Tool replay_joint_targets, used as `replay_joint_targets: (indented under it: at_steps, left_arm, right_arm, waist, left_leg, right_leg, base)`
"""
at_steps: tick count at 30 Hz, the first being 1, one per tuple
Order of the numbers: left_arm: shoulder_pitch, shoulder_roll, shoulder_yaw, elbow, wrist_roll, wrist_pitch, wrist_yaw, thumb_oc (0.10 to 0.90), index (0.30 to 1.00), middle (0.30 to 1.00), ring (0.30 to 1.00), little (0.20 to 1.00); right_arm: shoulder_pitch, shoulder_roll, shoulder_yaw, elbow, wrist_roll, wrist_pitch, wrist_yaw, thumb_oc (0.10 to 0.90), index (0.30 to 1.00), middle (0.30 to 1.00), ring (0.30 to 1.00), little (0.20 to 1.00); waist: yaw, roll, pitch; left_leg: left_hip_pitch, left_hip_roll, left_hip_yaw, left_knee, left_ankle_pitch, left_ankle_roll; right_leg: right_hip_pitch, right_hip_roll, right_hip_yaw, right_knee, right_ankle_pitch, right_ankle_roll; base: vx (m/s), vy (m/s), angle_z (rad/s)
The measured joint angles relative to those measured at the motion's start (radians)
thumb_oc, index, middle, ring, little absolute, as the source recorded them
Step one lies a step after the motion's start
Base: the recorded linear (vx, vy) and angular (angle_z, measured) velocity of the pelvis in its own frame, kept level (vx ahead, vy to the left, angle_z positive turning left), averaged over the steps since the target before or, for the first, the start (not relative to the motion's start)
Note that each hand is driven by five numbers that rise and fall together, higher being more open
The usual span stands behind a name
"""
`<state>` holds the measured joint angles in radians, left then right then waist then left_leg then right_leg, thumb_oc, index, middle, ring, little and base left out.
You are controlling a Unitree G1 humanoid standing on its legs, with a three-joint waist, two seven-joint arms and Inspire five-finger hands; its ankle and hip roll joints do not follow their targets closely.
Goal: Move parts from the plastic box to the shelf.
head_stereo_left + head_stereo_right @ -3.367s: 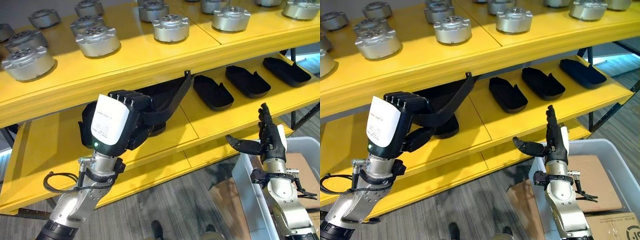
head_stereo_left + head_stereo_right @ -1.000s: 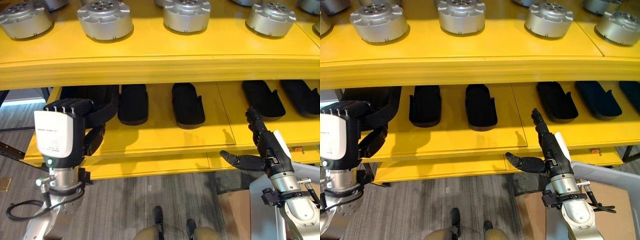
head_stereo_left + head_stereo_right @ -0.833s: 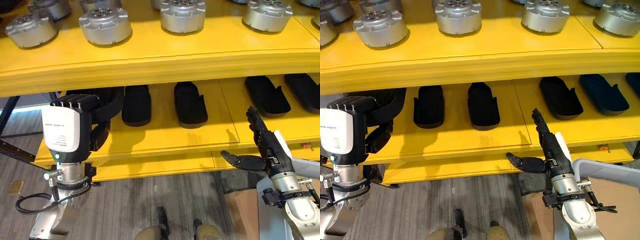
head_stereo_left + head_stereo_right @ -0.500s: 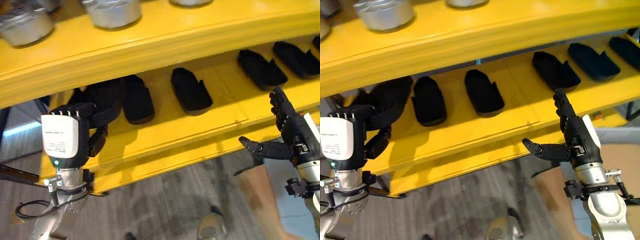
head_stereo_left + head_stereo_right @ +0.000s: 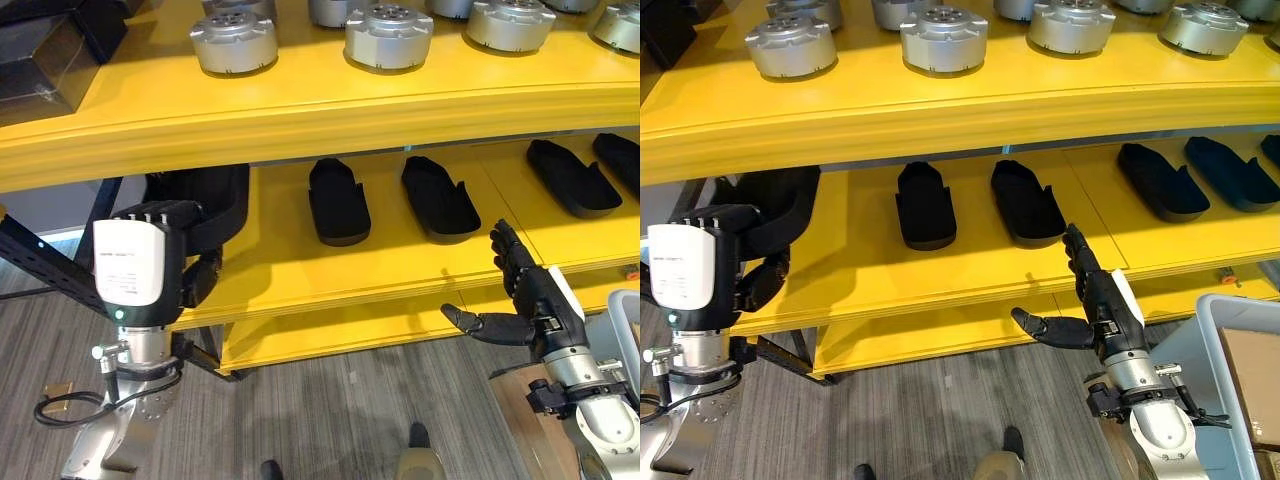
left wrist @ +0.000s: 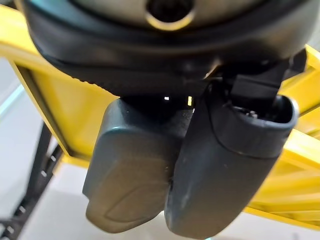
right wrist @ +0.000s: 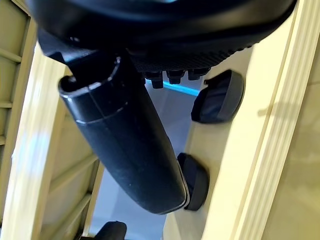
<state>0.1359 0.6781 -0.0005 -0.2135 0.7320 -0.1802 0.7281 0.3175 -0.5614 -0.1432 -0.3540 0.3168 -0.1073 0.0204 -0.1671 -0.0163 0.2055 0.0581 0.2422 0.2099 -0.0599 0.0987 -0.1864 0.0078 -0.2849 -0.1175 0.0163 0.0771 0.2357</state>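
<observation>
My left hand (image 5: 150, 265) is at the left end of the lower yellow shelf (image 5: 300, 285), its fingers curled over the rim of a black shell-shaped part (image 5: 205, 195) that reaches in under the upper shelf. In the left wrist view the thumb (image 6: 225, 170) presses against the black part. Five more black parts (image 5: 338, 200) (image 5: 440, 198) (image 5: 570, 178) lie in a row on the lower shelf. My right hand (image 5: 1102, 305) hovers open before the shelf's front edge, thumb spread to the side and nothing in it. The grey plastic box (image 5: 1215, 345) stands at the lower right.
Silver round parts (image 5: 233, 40) (image 5: 388, 32) stand in rows on the upper yellow shelf (image 5: 330, 110). A dark box (image 5: 50, 50) sits at its far left. A black frame brace (image 5: 45, 275) slants beside my left hand. Brown cardboard (image 5: 1250, 385) lies in the plastic box.
The camera has swung about. My left hand has carried the black part from in front of the shelf to the lower shelf's left end. The right hand stays open.
</observation>
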Motion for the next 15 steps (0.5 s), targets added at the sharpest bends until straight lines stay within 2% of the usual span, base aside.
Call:
replay_joint_targets:
  at_steps: [5,8,11,15]
  left_arm:
    - [0.035,-0.003,0.006,-0.001,-0.012,0.001,0.0,0.4,0.3,0.3,0.3,0.3]
    - [0.033,-0.035,0.005,-0.001,-0.014,0.009,0.0,0.4,0.3,0.3,0.3,0.3]
    - [0.032,-0.036,0.002,-0.001,-0.017,0.034,-0.024,0.4,0.3,0.3,0.3,0.3]
    - [-0.003,-0.035,-0.022,0.002,-0.018,0.099,-0.04,0.4,0.3,0.3,0.3,0.3]
  right_arm:
    - [0.06,0.0,-0.032,-0.001,0.001,0.004,0.033,0.9,1.0,1.0,1.0,1.0]
    - [0.067,-0.015,-0.032,-0.001,0.002,0.013,0.052,0.9,1.0,1.0,1.0,1.0]
    - [0.068,-0.033,-0.032,-0.001,0.016,0.02,0.064,0.9,1.0,1.0,1.0,1.0]
    - [0.067,-0.044,-0.028,-0.001,0.04,0.027,0.081,0.9,1.0,1.0,1.0,1.0]
  waist:
    - [-0.005,0.002,-0.006]
    - [-0.015,0.003,-0.011]
    - [-0.025,0.003,-0.025]
    - [-0.042,0.004,-0.03]
  left_leg:
    - [0.016,0.0,0.003,-0.001,0.001,-0.002]
    - [0.017,0.0,0.003,-0.001,0.002,-0.002]
    - [0.016,0.0,0.009,-0.002,-0.002,0.006]
    - [0.021,0.0,0.015,-0.002,0.0,0.007]
  right_leg:
    - [0.013,0.001,0.003,-0.009,0.006,-0.001]
    - [0.014,0.002,0.006,-0.014,0.011,-0.001]
    - [0.014,0.003,0.016,-0.018,0.014,0.001]
    - [0.013,0.006,0.031,-0.028,0.024,0.0]
  base:
    - [0.05,-0.038,-0.02]
    - [0.04,-0.035,-0.02]
    - [0.05,-0.022,-0.05]
    - [0.06,-0.004,-0.06]
